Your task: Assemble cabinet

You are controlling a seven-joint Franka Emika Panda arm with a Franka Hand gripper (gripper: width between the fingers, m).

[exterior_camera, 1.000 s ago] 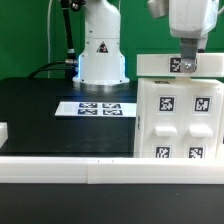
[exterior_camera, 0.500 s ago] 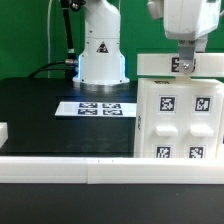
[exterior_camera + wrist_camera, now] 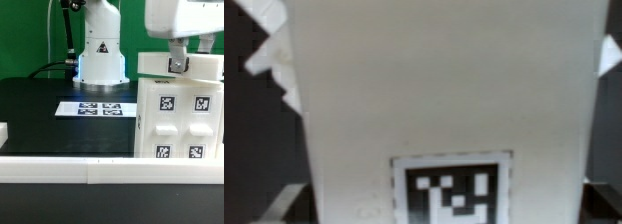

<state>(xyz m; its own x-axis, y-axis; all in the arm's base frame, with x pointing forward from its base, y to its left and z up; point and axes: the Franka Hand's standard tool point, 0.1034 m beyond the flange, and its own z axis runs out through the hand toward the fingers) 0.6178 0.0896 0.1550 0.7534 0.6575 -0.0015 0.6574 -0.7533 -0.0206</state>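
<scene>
The white cabinet body [image 3: 180, 118] stands upright at the exterior view's right, with marker tags on its front face. A small white panel [image 3: 205, 66] with a tag lies across its top. My gripper [image 3: 178, 66] comes down from above and is shut on this panel, fingers on either side of it. In the wrist view the panel [image 3: 438, 90] fills the picture, its tag low in the middle. The gripper [image 3: 446, 205] straddles it, and a grey finger [image 3: 283, 205] shows dimly at a lower corner. The seam between panel and body is hidden.
The marker board [image 3: 100, 107] lies on the black table in front of the arm's white base [image 3: 100, 55]. A white rail [image 3: 90, 172] runs along the front edge. A small white part [image 3: 3, 131] sits at the exterior view's left edge.
The gripper and wrist have turned a little. The panel on top of the body has turned slightly with them.
</scene>
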